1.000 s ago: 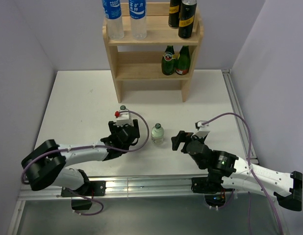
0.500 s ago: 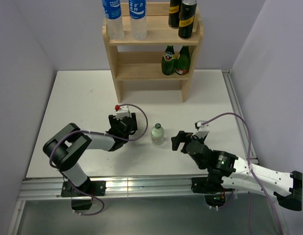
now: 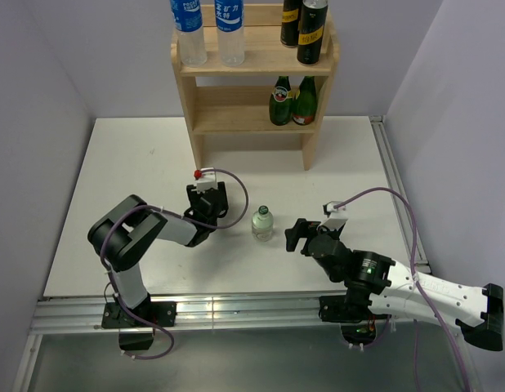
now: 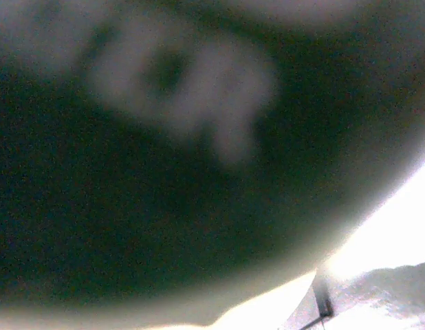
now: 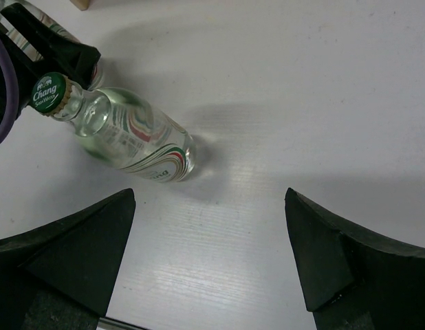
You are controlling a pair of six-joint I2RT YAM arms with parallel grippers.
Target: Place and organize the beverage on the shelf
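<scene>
One short clear green-capped bottle (image 3: pixel 262 223) stands upright on the white table; it also shows in the right wrist view (image 5: pixel 133 141). My right gripper (image 3: pixel 295 234) is open and empty just right of it, its jaws wide apart (image 5: pixel 209 254). My left gripper (image 3: pixel 208 206) is left of that bottle and is shut on the second green-capped bottle (image 5: pixel 53 26), whose dark green cap (image 4: pixel 164 172) fills the left wrist view as a blur. The wooden shelf (image 3: pixel 261 59) holds two water bottles (image 3: pixel 189 28) and two dark cans (image 3: pixel 312 31) on its top board.
Two dark green glass bottles with red labels (image 3: pixel 281 102) stand at the right of the shelf's lower tier. The left arm's elbow (image 3: pixel 122 233) is folded up near the front left. A metal rail (image 3: pixel 391 188) runs along the table's right edge.
My left gripper has drawn back and away from the standing bottle, toward the shelf, while its arm folded up. The right arm and the standing bottle have barely moved.
</scene>
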